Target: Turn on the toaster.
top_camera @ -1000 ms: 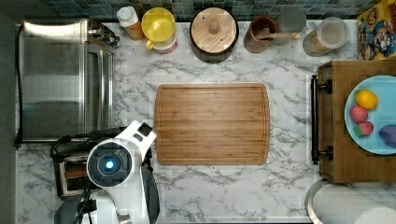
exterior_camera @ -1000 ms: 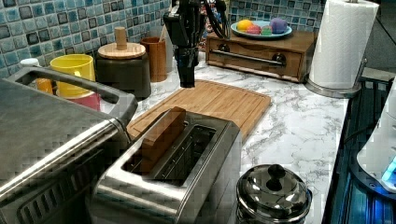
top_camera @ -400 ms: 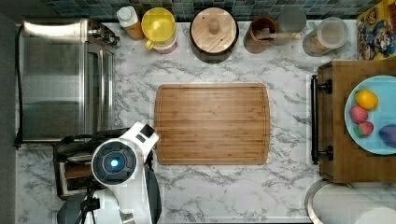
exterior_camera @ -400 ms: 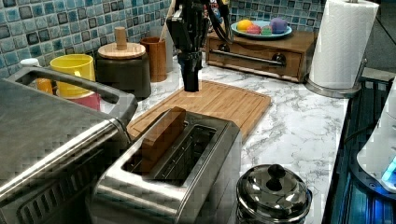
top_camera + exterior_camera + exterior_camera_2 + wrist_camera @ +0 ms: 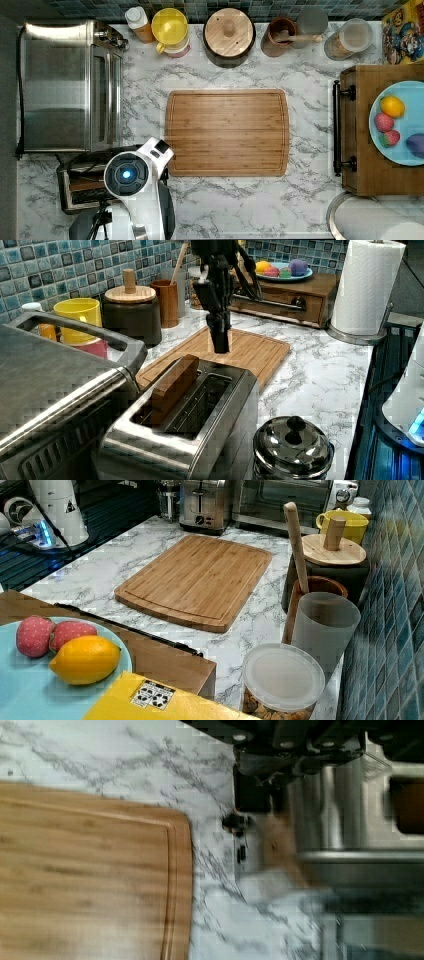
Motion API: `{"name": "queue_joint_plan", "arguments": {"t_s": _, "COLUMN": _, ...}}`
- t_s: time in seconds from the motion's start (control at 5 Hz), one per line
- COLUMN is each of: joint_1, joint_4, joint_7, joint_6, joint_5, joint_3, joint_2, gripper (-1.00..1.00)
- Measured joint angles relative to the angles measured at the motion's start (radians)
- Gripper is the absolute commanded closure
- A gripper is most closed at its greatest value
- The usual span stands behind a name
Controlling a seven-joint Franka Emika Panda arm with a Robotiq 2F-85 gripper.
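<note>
Here the toaster (image 5: 190,415) stands on the marble worktop (image 5: 250,200) beside the toaster oven (image 5: 65,85), a brown slice (image 5: 172,385) standing in one slot. The fingers (image 5: 220,337) hang over its far end, apparently closed, by the cutting board (image 5: 227,132). A blue plate (image 5: 400,145) holds fruit.

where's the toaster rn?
The toaster sits low on the top view's left, on the counter just below the toaster oven and left of the cutting board, partly under the arm.
</note>
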Motion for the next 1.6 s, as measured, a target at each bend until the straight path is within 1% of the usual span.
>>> {"name": "queue_joint_plan", "arguments": {"t_s": 0.2, "joint_1": -0.001, "joint_4": -0.023, "joint_7": 0.0, "joint_6": -0.003, "joint_5": 0.001, "joint_3": 0.01, "joint_2": 0.025, "gripper": 1.0}}
{"name": "queue_joint_plan", "arguments": {"t_s": 0.4, "joint_1": 0.0, "joint_4": -0.072, "joint_7": 0.0, "joint_6": 0.086, "joint_5": 0.028, "joint_3": 0.026, "joint_2": 0.046, "gripper": 1.0}}
{"name": "queue_joint_plan", "arguments": {"t_s": 0.6, "joint_1": 0.0, "joint_4": -0.119, "joint_7": 0.0, "joint_6": 0.142, "joint_5": 0.029, "joint_3": 0.033, "joint_2": 0.031, "gripper": 1.0}}
{"name": "queue_joint_plan", "arguments": {"t_s": 1.0, "joint_1": 0.0, "joint_4": -0.121, "joint_7": 0.0, "joint_6": 0.145, "joint_5": 0.029, "joint_3": 0.021, "joint_2": 0.006, "gripper": 1.0}}
{"name": "queue_joint_plan", "arguments": {"t_s": 1.2, "joint_1": 0.0, "joint_4": -0.111, "joint_7": 0.0, "joint_6": 0.146, "joint_5": 0.027, "joint_3": 0.021, "joint_2": 0.031, "gripper": 1.0}}
{"name": "queue_joint_plan", "arguments": {"t_s": 1.6, "joint_1": -0.009, "joint_4": -0.068, "joint_7": 0.001, "joint_6": 0.181, "joint_5": 0.025, "joint_3": 0.021, "joint_2": 0.168, "gripper": 1.0}}
